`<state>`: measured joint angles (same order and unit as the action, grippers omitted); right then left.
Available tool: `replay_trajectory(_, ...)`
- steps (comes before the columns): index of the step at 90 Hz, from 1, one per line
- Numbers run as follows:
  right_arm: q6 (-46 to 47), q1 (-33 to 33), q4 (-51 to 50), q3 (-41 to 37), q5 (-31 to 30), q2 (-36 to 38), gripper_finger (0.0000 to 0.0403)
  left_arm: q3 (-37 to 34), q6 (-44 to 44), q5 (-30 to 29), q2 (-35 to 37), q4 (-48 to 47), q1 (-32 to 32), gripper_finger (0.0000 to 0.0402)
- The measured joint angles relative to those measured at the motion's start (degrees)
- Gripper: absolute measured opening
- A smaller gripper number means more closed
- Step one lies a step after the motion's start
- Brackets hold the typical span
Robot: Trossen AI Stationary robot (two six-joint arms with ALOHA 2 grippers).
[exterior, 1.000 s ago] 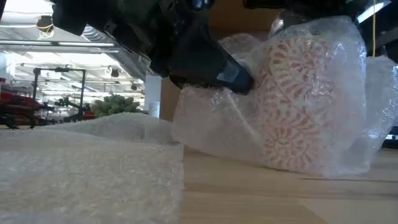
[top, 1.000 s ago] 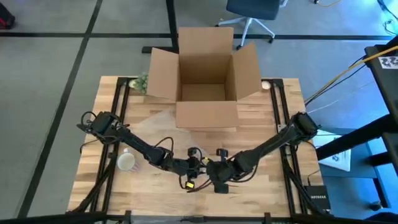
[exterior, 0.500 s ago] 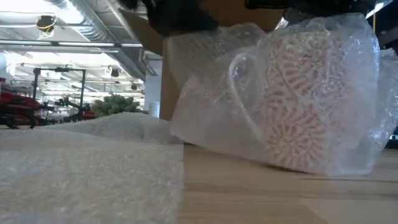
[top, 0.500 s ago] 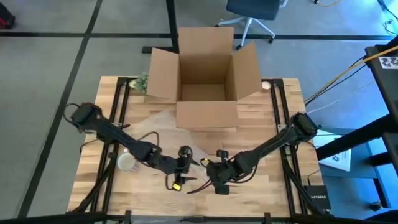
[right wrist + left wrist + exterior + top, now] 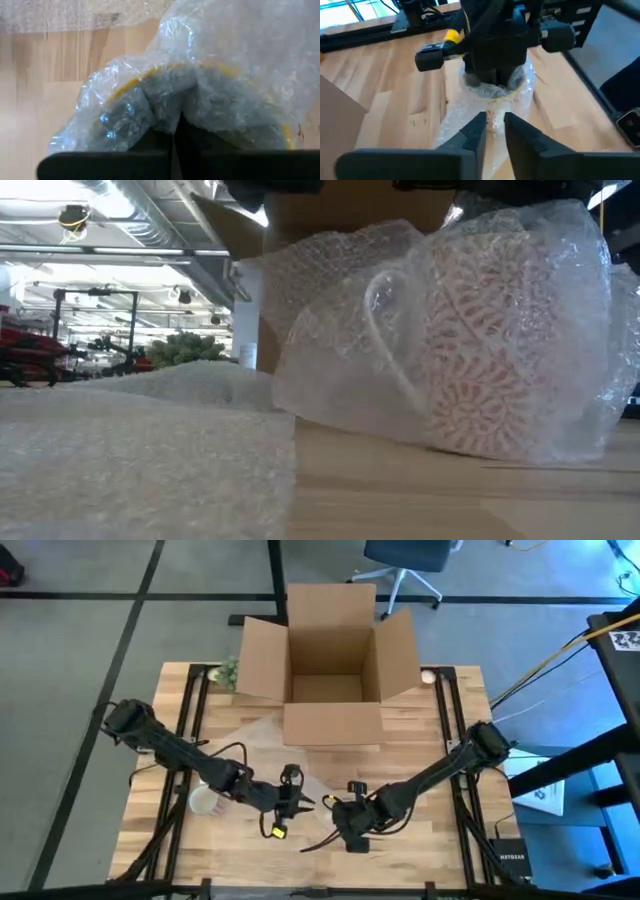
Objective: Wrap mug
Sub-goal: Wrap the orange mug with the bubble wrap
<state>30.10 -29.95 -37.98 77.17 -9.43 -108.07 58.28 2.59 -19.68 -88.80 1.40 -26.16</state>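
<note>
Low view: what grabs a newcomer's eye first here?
The mug, red-and-white patterned and swathed in bubble wrap, fills that picture, standing on the table near its front edge. From above, the open cardboard box at the table's far edge stands out, with both arms meeting in front of it: the right gripper shut on the wrap over the mug, the left gripper beside it.

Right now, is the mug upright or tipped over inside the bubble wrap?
Upright. In the low view the mug stands on its base on the table, handle to the side, bubble wrap draped over it. The right gripper presses the wrap from above.
</note>
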Motion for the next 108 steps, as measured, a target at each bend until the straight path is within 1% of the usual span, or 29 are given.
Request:
replay_trajectory(13, 0.0, 0.0, 0.0, 0.0, 0.0, 0.0, 0.0000, 0.0, -0.5, -0.1, 0.3, -0.5, 0.1, 0.0139)
replay_trajectory(24, -0.1, 0.0, 0.0, 0.1, 0.0, 0.0, 0.0000, 2.0, -2.8, -1.6, 2.0, -5.4, -0.2, 0.0173)
replay_trajectory(37, -0.2, 0.0, 0.0, 0.1, 0.0, 0.0, 0.0000, 3.1, -0.6, -5.1, 4.5, -15.4, -0.5, 0.0185)
replay_trajectory(45, -0.4, 0.0, 0.1, 0.1, 0.0, 0.0, 0.0000, 3.1, 2.5, -5.1, 4.5, -22.9, 0.1, 0.0186)
replay_trajectory(49, -0.4, 0.0, 0.2, 0.1, 0.0, 0.0, 0.0000, 2.6, 3.6, -4.6, 4.1, -24.9, 0.4, 0.0186)
replay_trajectory(65, -0.6, 0.0, 0.2, 0.1, 0.0, 0.0, 0.0000, -2.2, 6.7, -3.5, 3.8, -22.3, 0.2, 0.0186)
replay_trajectory(78, -0.6, 0.0, 0.2, 0.1, 0.1, 0.0, 0.0000, -6.0, 7.7, -4.5, 3.8, -21.1, 0.6, 0.0186)
replay_trajectory(97, -1.0, 0.0, 0.2, 0.1, 0.2, 0.1, 0.0000, -11.9, 6.2, -4.5, 3.8, -7.6, 0.9, 0.0186)
replay_trajectory(108, -1.0, 0.0, 0.2, 0.1, 0.2, 0.1, 0.0000, -14.4, 6.2, -4.3, 3.8, -3.2, 1.1, 0.0186)
